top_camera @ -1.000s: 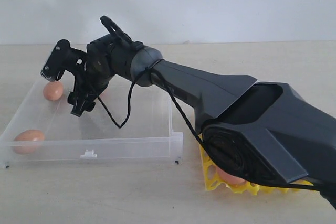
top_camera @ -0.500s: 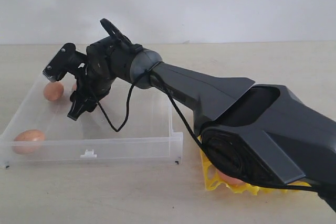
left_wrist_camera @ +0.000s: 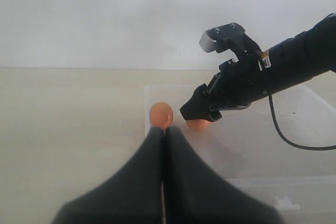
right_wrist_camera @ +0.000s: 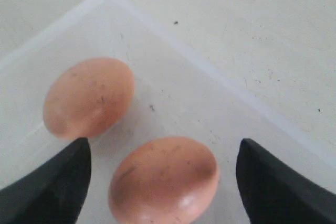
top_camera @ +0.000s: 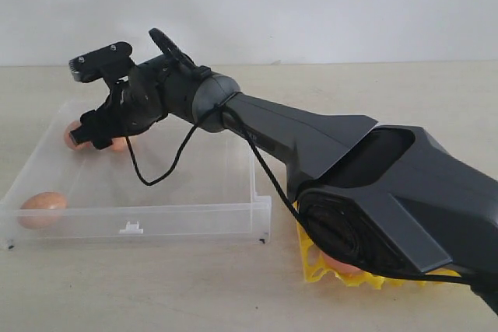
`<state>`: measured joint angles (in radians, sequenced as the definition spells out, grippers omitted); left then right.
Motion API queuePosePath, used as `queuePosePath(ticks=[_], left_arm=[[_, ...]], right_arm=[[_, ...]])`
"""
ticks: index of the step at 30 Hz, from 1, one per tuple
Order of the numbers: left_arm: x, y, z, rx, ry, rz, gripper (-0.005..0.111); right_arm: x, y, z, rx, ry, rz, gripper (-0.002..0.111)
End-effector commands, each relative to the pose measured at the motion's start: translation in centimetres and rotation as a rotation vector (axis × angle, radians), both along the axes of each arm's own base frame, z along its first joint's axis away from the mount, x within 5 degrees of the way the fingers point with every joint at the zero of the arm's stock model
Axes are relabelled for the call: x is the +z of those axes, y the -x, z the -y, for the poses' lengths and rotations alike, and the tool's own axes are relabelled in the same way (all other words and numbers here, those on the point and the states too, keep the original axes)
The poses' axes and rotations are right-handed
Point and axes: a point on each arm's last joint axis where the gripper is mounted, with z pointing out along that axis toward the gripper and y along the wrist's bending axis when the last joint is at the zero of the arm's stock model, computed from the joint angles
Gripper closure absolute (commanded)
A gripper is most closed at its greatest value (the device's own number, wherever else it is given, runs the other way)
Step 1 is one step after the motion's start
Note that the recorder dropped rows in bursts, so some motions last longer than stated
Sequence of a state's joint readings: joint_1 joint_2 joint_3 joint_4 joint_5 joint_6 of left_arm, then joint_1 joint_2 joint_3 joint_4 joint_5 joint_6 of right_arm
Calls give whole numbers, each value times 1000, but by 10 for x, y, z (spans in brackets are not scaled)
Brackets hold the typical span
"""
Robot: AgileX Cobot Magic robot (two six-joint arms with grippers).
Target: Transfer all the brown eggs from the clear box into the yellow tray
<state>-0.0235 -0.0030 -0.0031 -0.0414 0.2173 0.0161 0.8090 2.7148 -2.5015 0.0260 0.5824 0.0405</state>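
Note:
My right gripper [top_camera: 98, 134] reaches across to the far left corner of the clear box [top_camera: 187, 220] and stands open. Its jaws straddle one brown egg [right_wrist_camera: 164, 181], a gap on each side, without touching it. A second egg [right_wrist_camera: 88, 98] lies just beside, closer to the corner. Both show in the exterior view as egg [top_camera: 119, 145] and egg [top_camera: 73, 137], partly hidden by the gripper. A third egg [top_camera: 43, 208] lies in the box's front left corner. The yellow tray [top_camera: 317, 267] peeks out under the right arm, holding an egg [top_camera: 342, 263]. My left gripper [left_wrist_camera: 164, 129] is shut and empty, outside the box.
The right arm's dark links [top_camera: 373, 184] stretch over the box's right wall and hide most of the tray. A black cable [top_camera: 159, 169] dangles from the wrist above the box floor. The beige tabletop [top_camera: 156, 285] runs in front of the box.
The right gripper has swung left and turned toward the box's far left corner, ending over the two eggs there. The egg between its jaws has shifted left; the other eggs and box have not moved.

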Motion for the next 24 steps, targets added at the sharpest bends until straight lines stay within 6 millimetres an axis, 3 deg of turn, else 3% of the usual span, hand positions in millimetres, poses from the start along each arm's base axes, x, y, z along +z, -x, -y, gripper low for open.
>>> queuePosePath(ticks=[1, 3, 7, 9, 11, 12, 16, 20, 24], left_arm=[[0, 0, 0, -8, -8, 3, 111], [0, 0, 0, -8, -8, 3, 111], [-1, 0, 0, -8, -8, 1, 111], [-1, 0, 0, -8, -8, 1, 111], [-1, 0, 0, -8, -8, 1, 111], [-1, 0, 0, -8, -8, 1, 111], [-1, 0, 0, -8, -8, 1, 111], [0, 0, 0, -8, -8, 3, 111], [0, 0, 0, -8, -8, 3, 111]], right_arm=[[-7, -3, -1, -98, -104, -64, 35], [-21, 0, 1, -125, -67, -140, 35], [-22, -2, 1, -175, -110, -155, 38], [-20, -3, 0, -196, -146, -157, 57], [-20, -3, 0, -196, -146, -156, 87], [-20, -4, 0, -189, -144, -149, 108], [-13, -3, 1, -191, -135, -156, 108], [8, 3, 2, -187, -107, -171, 108], [42, 13, -10, -130, -119, -4, 108]])
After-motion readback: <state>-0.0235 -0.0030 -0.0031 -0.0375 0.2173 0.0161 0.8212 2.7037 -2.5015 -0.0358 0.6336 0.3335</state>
